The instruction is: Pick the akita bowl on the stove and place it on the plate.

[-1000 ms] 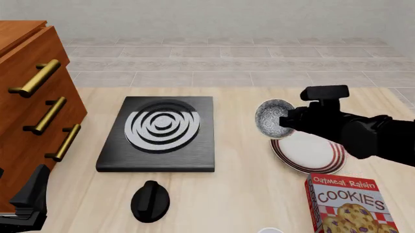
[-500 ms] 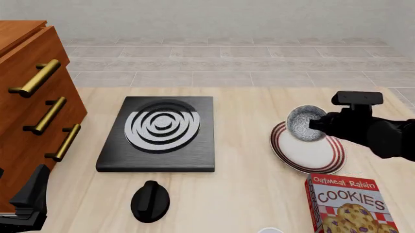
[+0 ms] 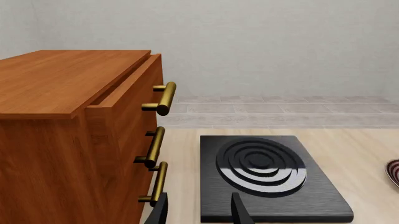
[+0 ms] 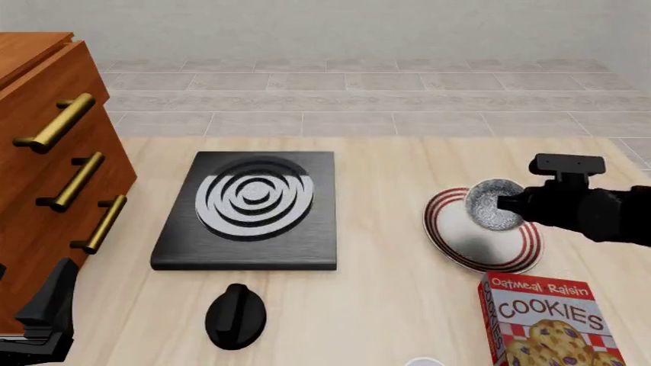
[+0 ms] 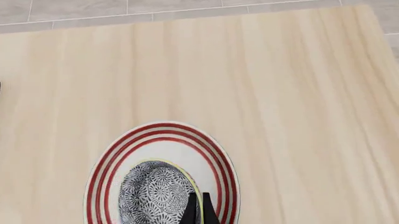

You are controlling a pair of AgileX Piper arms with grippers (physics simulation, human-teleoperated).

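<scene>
Bowl is off the stove (image 4: 251, 210) and over the plate (image 4: 458, 248), right of centre in the front view. Stove rings are bare. Right gripper (image 4: 505, 204) has its fingers pinched narrow on the rim of the akita bowl (image 4: 490, 206); the right wrist view shows the two fingers (image 5: 204, 210) nearly together on the bowl edge (image 5: 159, 193), with the bowl sitting inside the plate's red stripes (image 5: 163, 135).

Progress call: pick and carry done, and the bowl is positioned over the plate's upper-right part. I can't tell whether it is resting on the plate or just above it. Left to do: lower if needed, open the fingers, back out.

Left gripper (image 3: 199, 210) is parked at the lower left of the front view, near the cabinet (image 4: 51, 152). Its fingers stand apart, holding nothing.

Surface: light wood-grain counter (image 4: 386, 290), flat. Also on it: a black round knob (image 4: 236, 314) below the stove, and a cookie box (image 4: 544, 320) at lower right, just beside the plate, worth watching on retreat. Wooden drawer cabinet with brass handles on the left. Behind the counter there is a tiled floor, then a plain pale wall.
</scene>
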